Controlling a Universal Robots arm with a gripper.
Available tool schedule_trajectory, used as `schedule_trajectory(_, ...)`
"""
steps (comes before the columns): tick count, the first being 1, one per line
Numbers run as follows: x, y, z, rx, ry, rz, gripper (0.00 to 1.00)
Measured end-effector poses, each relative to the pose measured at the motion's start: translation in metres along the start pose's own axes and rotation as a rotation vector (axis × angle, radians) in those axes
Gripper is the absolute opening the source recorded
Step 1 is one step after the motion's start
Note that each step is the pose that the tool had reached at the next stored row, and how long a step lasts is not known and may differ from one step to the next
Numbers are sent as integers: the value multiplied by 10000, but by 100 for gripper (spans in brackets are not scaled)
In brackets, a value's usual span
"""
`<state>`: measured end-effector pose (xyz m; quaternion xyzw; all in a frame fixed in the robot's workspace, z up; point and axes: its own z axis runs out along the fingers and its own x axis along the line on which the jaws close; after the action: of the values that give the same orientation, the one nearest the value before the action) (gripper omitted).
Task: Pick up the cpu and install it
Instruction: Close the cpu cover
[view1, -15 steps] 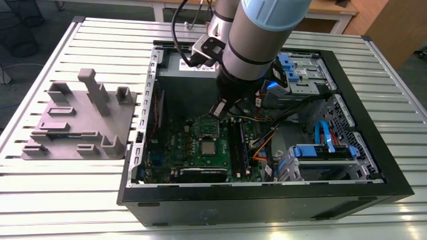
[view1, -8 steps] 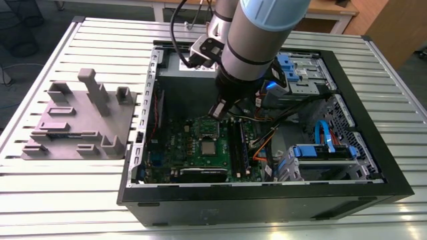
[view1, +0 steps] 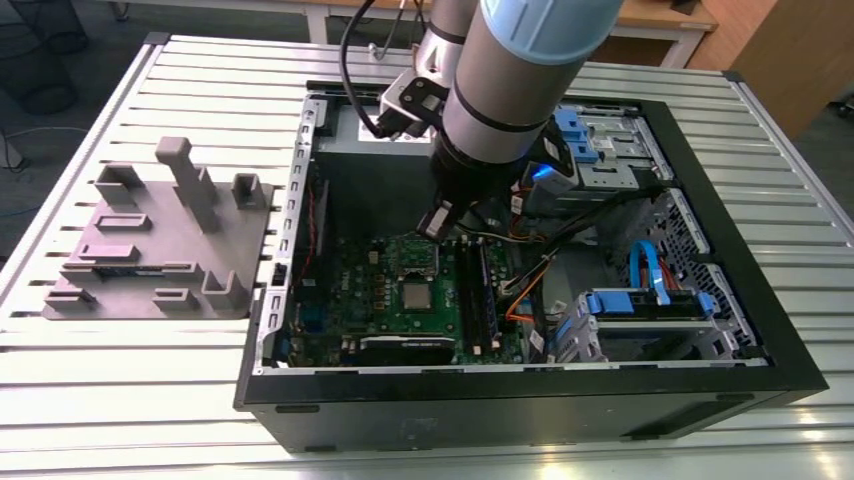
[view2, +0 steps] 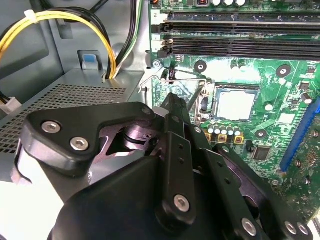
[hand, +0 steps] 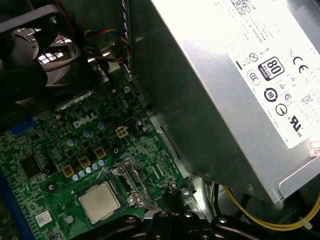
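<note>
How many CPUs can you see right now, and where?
1. The cpu lies in the socket on the green motherboard inside the open case, seen in both wrist views and the exterior view, just beyond the gripper. Others could be hidden behind the arm.

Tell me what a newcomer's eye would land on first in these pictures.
First, the thick blue-grey robot arm reaching down into the open black computer case on the slatted metal table. Inside, the small square silver-topped cpu sits in its socket on the green motherboard, plain in both wrist views, with the black claw just above the board nearby. On the exterior view's left stands a grey plastic fixture with upright blocks.
</note>
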<state>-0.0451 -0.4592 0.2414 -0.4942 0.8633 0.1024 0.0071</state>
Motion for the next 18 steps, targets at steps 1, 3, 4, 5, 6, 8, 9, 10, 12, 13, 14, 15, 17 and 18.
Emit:
schedule_trajectory(1, 0, 0, 0, -1, 0, -1, 11)
schedule_trajectory(3, 0, 0, 0, 0, 0, -1, 11)
schedule_trajectory(4, 0, 0, 0, -1, 0, -1, 11)
schedule_trajectory(5, 0, 0, 0, -1, 0, -1, 11)
schedule_trajectory(6, 2, -1, 0, -1, 0, -1, 11)
schedule_trajectory(8, 8, -5, -2, 1, 3, -2, 11)
schedule_trajectory(9, 12, -7, -2, 1, 5, -1, 11)
schedule_trajectory(10, 17, -10, -3, 2, 5, -1, 11)
schedule_trajectory(12, 30, -17, -7, 4, 9, 0, 11)
schedule_trajectory(13, 36, -21, -8, 5, 10, 0, 11)
schedule_trajectory(14, 42, -24, -9, 6, 12, 0, 11)
schedule_trajectory(15, 47, -27, -10, 8, 14, 0, 11)
schedule_trajectory(17, 59, -34, -12, 11, 20, 1, 11)
schedule_trajectory(18, 64, -37, -13, 13, 22, 2, 11)
